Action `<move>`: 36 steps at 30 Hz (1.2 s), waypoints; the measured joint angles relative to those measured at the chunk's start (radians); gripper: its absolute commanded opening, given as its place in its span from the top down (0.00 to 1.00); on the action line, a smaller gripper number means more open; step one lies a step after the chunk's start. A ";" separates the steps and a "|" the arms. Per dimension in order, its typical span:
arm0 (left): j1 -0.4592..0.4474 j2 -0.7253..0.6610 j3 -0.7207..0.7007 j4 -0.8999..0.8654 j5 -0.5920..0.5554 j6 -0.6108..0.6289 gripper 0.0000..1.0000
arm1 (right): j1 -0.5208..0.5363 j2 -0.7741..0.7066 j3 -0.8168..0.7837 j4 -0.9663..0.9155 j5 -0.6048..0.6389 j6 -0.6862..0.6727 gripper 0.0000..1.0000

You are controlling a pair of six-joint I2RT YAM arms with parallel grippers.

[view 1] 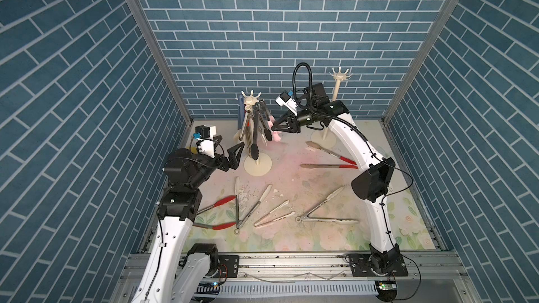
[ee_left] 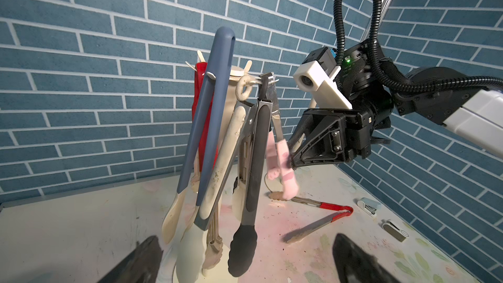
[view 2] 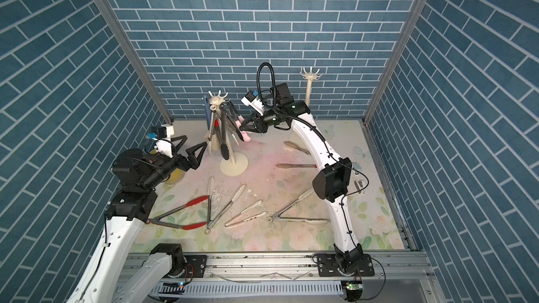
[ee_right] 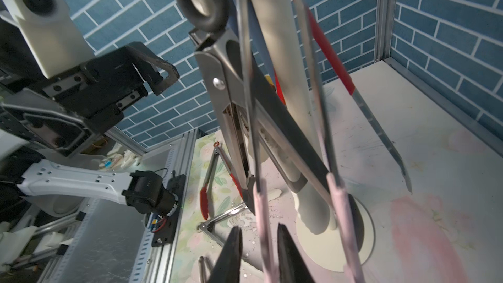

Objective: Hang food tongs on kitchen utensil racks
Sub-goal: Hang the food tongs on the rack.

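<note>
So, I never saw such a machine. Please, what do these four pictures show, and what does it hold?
These are two robot arms on one table. Each ends in a gripper, a two-fingered clamp. Two pictures look down from one camera pair above; the other two come from a camera on each wrist. Two cream racks stand there: the nearer rack carries several hanging tongs, the farther rack looks bare. More tongs lie flat on the table, like the red-tipped tongs at the front. The left gripper is open and empty beside the nearer rack. The right gripper has its fingers slightly apart around one arm of the pink tongs.
</note>
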 measured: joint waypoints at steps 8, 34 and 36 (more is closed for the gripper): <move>0.000 0.000 0.000 0.000 0.000 0.000 0.01 | -0.021 -0.014 -0.030 -0.004 0.061 0.000 0.46; 0.000 -0.026 -0.016 0.010 0.006 -0.001 0.01 | -0.060 -0.696 -1.001 0.344 0.459 0.122 0.42; 0.000 -0.029 -0.023 0.018 0.014 -0.005 0.01 | -0.070 -0.748 -1.064 0.378 0.480 0.138 0.42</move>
